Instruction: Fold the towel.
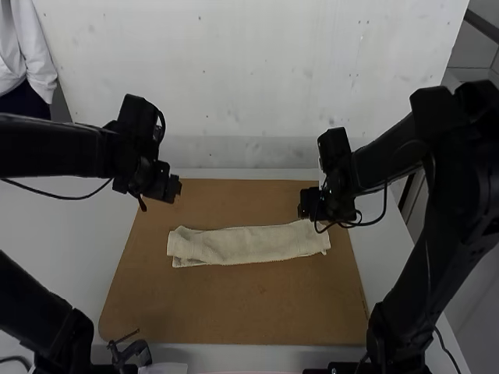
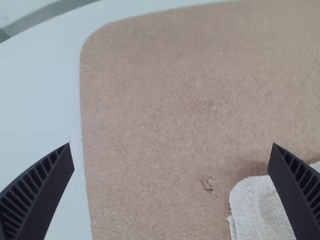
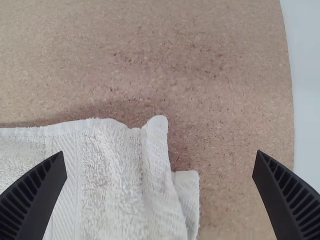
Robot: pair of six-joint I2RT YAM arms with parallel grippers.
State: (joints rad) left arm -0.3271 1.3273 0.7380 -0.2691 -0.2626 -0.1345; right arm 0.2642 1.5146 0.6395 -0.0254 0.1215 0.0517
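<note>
— Across the middle of the brown board [image 1: 234, 312], towel [image 1: 249, 243] in a long folded strip. Grippers?
— Left gripper [image 2: 171, 143] and right gripper [image 3: 160, 151] spread wide, empty, by its two ends.
— Step?
— Folding end over end, I'd guess. Pinch every layer (loose edges slip), lift low, lay flat.
— Containers?
— Board carries towel, desk [image 1: 47, 218] carries board.

Brown board [image 1: 234, 312], white table [image 1: 70, 226], pale wall [image 1: 257, 70] with dark specks beyond
</note>
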